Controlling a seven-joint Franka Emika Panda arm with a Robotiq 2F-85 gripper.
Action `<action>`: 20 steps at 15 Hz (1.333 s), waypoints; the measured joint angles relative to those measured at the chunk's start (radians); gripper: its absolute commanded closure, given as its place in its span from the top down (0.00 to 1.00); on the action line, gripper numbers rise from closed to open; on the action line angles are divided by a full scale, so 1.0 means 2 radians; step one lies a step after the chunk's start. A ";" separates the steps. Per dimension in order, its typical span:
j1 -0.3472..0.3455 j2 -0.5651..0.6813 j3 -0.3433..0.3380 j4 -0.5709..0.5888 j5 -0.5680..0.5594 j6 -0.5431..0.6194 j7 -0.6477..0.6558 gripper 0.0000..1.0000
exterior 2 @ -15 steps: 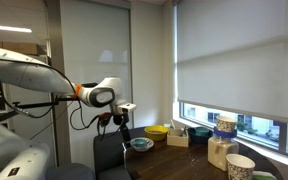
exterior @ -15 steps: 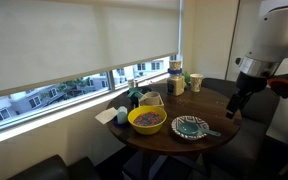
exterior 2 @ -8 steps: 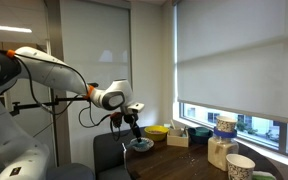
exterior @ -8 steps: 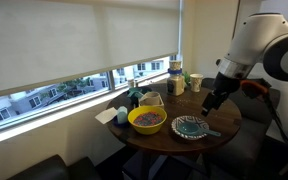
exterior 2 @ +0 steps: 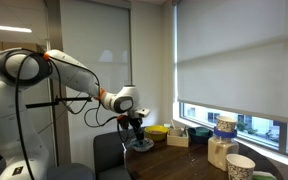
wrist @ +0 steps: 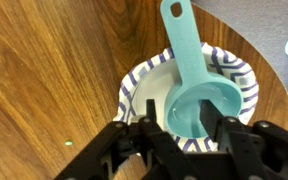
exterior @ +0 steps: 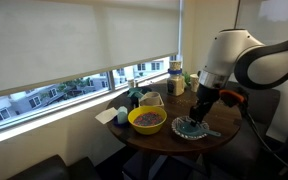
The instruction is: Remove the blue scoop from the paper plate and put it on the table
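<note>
In the wrist view the blue scoop [wrist: 196, 98] lies in the paper plate [wrist: 144, 85], its handle pointing up and away over the plate's rim. My gripper [wrist: 181, 120] hangs just above it, jaws partly drawn in but still apart. One finger stands outside the bowl's left edge and the other over the bowl's hollow; no grip shows. In both exterior views the gripper [exterior: 197, 112] [exterior 2: 137, 133] is low over the plate [exterior: 191, 127] [exterior 2: 140, 146] on the round brown table [exterior: 224, 118].
A yellow bowl [exterior: 147, 120] [exterior 2: 157, 131] with dark contents stands beside the plate. Cups and containers [exterior: 174, 80] [exterior 2: 224, 128] cluster on the window side. A dark chair [exterior 2: 109, 155] stands by the table's edge. Bare wood [wrist: 54, 70] lies beside the plate.
The arm has swung in from beyond the table's edge and come down over the plate. The jaws have drawn partly together over the left edge of the scoop's bowl.
</note>
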 measured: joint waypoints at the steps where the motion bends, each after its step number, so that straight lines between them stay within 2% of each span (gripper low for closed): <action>1: 0.001 0.011 0.000 0.004 0.000 0.000 0.001 0.13; 3: 0.002 0.029 0.000 0.011 0.000 0.000 0.002 0.00; 7: 0.004 0.046 -0.002 0.025 0.007 -0.001 0.005 0.01; 10: 0.001 0.017 -0.019 0.026 0.015 -0.009 0.007 0.01; 12: -0.014 -0.019 -0.034 0.020 0.006 -0.018 0.031 0.01; 15: -0.055 -0.046 -0.050 0.004 -0.014 -0.022 0.069 0.01; 17: -0.082 -0.032 -0.051 0.000 -0.027 -0.020 0.106 0.01; 20: -0.100 0.011 -0.051 0.012 -0.047 -0.016 0.182 0.01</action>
